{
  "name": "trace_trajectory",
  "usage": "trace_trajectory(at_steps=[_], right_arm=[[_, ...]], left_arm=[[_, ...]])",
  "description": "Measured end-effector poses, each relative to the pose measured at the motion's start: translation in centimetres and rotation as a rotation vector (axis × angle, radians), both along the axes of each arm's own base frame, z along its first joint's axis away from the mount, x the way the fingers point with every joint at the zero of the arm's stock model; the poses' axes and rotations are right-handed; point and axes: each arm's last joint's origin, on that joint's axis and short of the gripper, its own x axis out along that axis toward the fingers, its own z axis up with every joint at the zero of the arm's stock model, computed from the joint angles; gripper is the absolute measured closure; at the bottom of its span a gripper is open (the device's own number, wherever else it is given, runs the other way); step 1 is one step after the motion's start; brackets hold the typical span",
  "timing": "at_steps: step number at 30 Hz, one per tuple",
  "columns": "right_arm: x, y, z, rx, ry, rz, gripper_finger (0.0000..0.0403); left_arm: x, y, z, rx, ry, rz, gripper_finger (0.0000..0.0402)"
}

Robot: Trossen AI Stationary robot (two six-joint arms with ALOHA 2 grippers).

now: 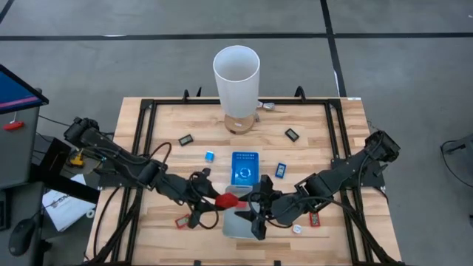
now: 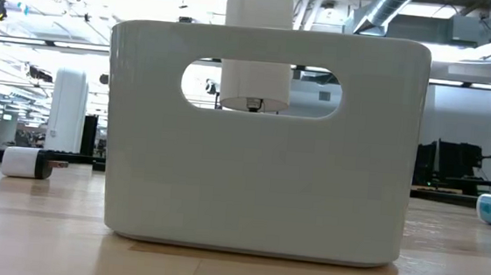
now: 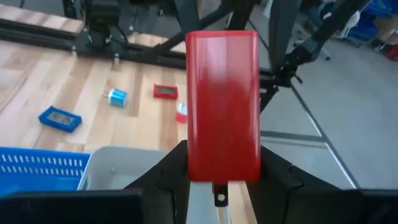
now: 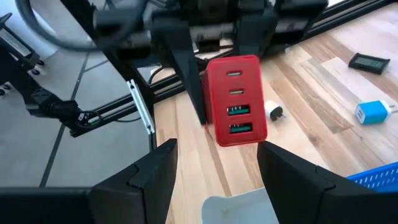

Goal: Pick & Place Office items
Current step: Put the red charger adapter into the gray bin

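Grey floor (image 1: 111, 66), crossed by dark lines, is surrounding the table. Ceiling ducts (image 2: 465, 19) are hanging over a brightly lit workshop

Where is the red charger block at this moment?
In the high view, the red charger block is near the table's front middle, held in the left gripper, just above the pale grey tray and below the blue tray.

**A robotics lab in an open industrial hall**

A wooden worktable (image 1: 295, 159) in a black metal frame (image 1: 144, 125) stands on grey concrete floor (image 1: 111, 59). Exposed ducts (image 2: 413, 10), ceiling strip lights and equipment racks (image 2: 454, 167) fill the background.
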Motion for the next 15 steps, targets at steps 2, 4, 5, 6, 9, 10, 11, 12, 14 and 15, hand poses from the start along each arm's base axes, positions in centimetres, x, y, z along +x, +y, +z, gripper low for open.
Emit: trace_trajectory(at_steps=[2,4,5,6,9,10,11,12,14,15], right_arm=[[0.04,-0.03,0.05,0.002,-0.006,-0.003,0.0188],[0.09,-0.04,0.29,0.008,-0.024,-0.008,0.0188],[0.04,-0.07,0.36,0.008,-0.025,-0.010,0.0188],[0.03,-0.06,0.37,0.008,-0.025,-0.009,0.0188],[-0.02,0.03,0.26,0.003,-0.018,-0.005,0.0188],[-0.03,0.05,0.26,0.003,-0.018,-0.005,0.0188],[-0.04,0.09,0.27,0.004,-0.019,-0.003,0.0188],[-0.04,0.11,0.29,0.003,-0.022,-0.002,0.0188],[-0.01,0.13,0.35,0.004,-0.028,-0.001,0.0188],[0.01,0.13,0.39,0.006,-0.032,-0.001,0.0188]], left_arm=[[0.11,-0.07,-0.39,0.009,0.020,-0.002,0.0289],[0.19,-0.14,-0.78,0.015,0.040,-0.010,0.0289],[0.16,-0.13,-0.91,0.019,0.048,-0.009,0.0289],[0.17,-0.14,-0.88,0.018,0.045,-0.009,0.0289],[0.13,-0.14,-0.76,0.016,0.040,-0.008,0.0289],[0.04,-0.26,-0.82,0.019,0.046,-0.013,0.0289],[-0.02,-0.34,-0.85,0.021,0.049,-0.016,0.0289],[-0.05,-0.39,-0.85,0.021,0.049,-0.017,0.0289],[0.04,-0.55,-0.97,0.017,0.049,-0.018,0.0289],[0.13,-0.62,-1.05,0.010,0.050,-0.016,0.0289]])
